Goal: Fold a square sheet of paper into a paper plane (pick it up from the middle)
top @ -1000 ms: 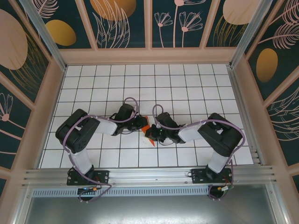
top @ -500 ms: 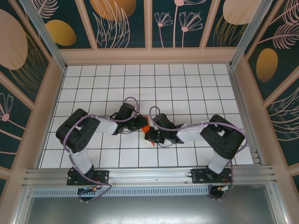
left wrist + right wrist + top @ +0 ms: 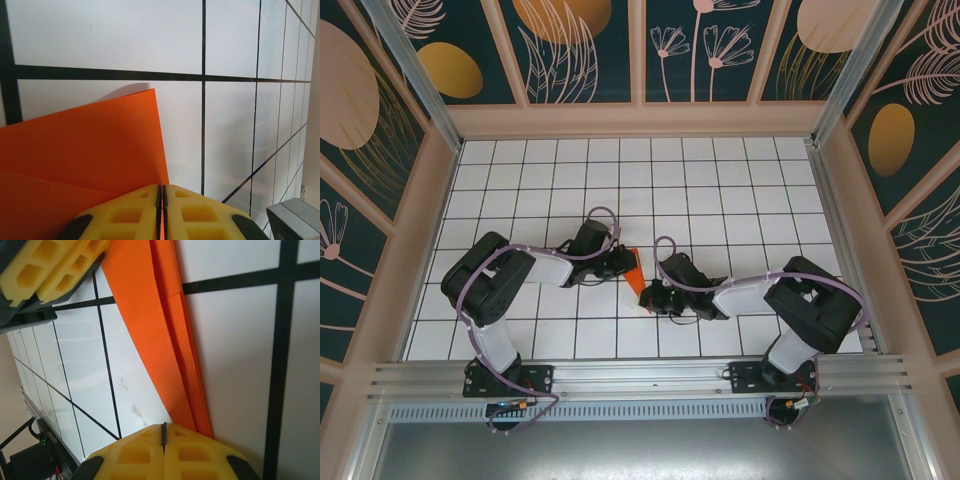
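The orange sheet of paper [image 3: 636, 272] is folded into a narrow, layered, pointed strip like a paper plane and lies between the two grippers at the middle of the tiled floor. My left gripper [image 3: 628, 262] is shut on its far end. In the left wrist view the yellow pads [image 3: 135, 210] pinch the paper's edge [image 3: 90, 150]. My right gripper [image 3: 653, 293] is shut at the near tip. In the right wrist view the paper [image 3: 150, 315] tapers down and slips under my right gripper's [image 3: 163, 426] right-hand finger, not into the seam. The left gripper's fingers [image 3: 55, 267] show at the top left.
White tiles with black grid lines [image 3: 720, 200] spread around the grippers. Patterned walls [image 3: 640, 60] enclose the back and sides. An aluminium rail [image 3: 640, 375] runs along the near edge by the arm bases.
The right arm's elbow has swung out to the right and its gripper has slid slightly nearer along the paper. More of the orange strip shows. The left gripper has stayed put.
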You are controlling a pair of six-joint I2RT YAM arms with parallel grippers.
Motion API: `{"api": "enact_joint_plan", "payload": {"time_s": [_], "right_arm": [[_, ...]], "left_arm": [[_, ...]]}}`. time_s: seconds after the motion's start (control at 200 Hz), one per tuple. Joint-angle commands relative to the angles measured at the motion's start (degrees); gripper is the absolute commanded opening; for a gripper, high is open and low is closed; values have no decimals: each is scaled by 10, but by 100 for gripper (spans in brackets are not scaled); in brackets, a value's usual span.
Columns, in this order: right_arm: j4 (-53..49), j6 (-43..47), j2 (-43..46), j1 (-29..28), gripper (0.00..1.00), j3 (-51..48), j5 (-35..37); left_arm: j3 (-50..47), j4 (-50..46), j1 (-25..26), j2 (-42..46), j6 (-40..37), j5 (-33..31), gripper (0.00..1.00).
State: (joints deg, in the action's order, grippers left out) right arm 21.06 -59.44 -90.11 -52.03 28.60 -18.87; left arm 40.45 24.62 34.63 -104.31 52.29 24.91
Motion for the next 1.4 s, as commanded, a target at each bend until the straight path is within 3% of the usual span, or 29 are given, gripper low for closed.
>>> {"api": "enact_joint_plan", "payload": {"time_s": [0.0,0.23,0.46,0.731,0.971,1.131,1.171,1.236,1.396], "right_arm": [[-25,11,27,-5,6,14,9],[-85,37,-9,-11,6,61,15],[-69,6,-24,-11,5,6,15],[-47,-29,63,-15,5,-71,22],[-107,-26,156,-11,8,-100,56],[-153,-21,229,2,16,-92,124],[-164,-21,240,6,18,-89,142],[-180,-23,250,11,21,-82,172],[-173,-13,248,17,28,-57,219]], "left_arm": [[-11,-83,0,-43,-28,-69,13],[-9,-88,0,-43,-32,-67,13],[-9,-94,0,-41,-37,-69,13],[-2,-105,-1,-43,-47,-75,13],[13,-115,-1,-32,-60,-74,16],[44,-144,0,17,-78,-62,24],[57,-165,0,36,-84,-67,29],[83,-215,-1,72,-92,-92,47],[119,-318,-1,143,-90,-171,61]]}}
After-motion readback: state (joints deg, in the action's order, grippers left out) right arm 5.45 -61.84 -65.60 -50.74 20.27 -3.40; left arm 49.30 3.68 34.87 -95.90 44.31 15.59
